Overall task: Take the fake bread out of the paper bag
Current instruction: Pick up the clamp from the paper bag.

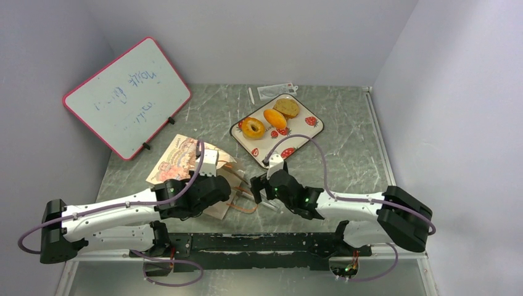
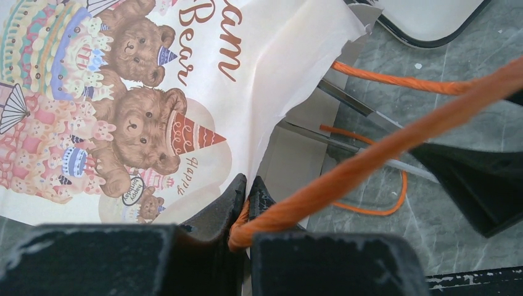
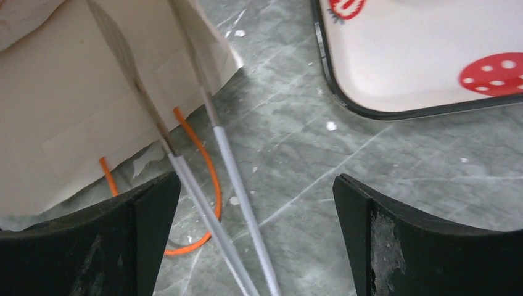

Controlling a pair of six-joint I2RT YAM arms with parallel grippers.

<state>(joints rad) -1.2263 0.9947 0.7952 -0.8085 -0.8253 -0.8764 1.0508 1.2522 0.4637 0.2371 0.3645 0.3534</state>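
Finds left gripper [image 2: 247, 186] pinched on thin orange cord handle [image 2: 382, 147] of cream-white printed paper bag [image 2: 271, 68], seemingly steadying its mouth. Finds right gripper [image 3: 256, 179] beside it, jaws wide, empty. Counts 3 golden-brown toy breads [image 1: 253, 128] on strawberry-print tray [image 1: 302, 137].

Three breads [image 1: 274, 118] by the counter's [image 1: 345, 123] far edge: one doughnut [image 1: 253, 128], one oval bun [image 1: 275, 120], one tan bun [image 1: 287, 108]. One tray [image 1: 305, 132]. One bag [image 1: 182, 160]. One whiteboard [image 1: 126, 98], far-left corner. One clear wrapper [image 1: 274, 91]. Two tools: left tool [image 2: 248, 185], right tool [image 3: 253, 185].
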